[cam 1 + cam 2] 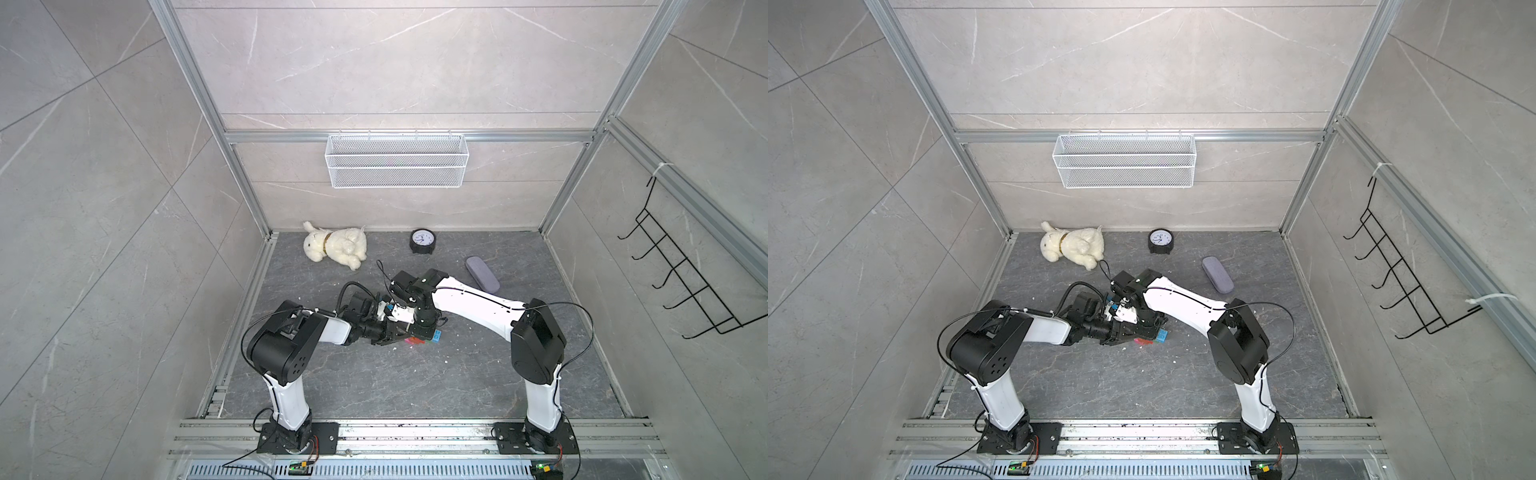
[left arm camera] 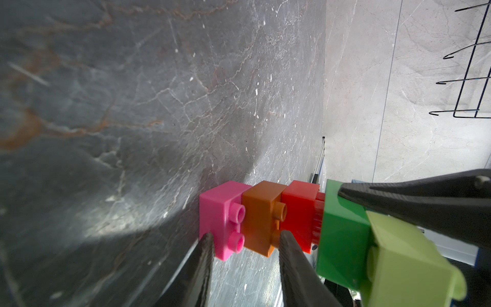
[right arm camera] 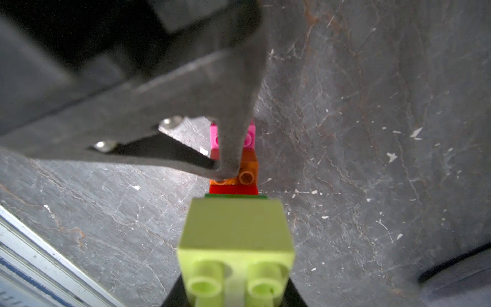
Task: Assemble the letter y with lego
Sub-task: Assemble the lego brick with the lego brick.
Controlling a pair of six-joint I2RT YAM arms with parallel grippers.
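Though unclear, lego (image 2: 265, 212) within left gripper (image 2: 247, 235).

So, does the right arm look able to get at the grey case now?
Probably not yet: the grey case lies unobstructed near its forearm, but the right gripper is shut on the letter y.

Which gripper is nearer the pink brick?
Left. The left gripper clamps the letter y at its pink brick; the right gripper grips the yellow-green brick at the opposite end.
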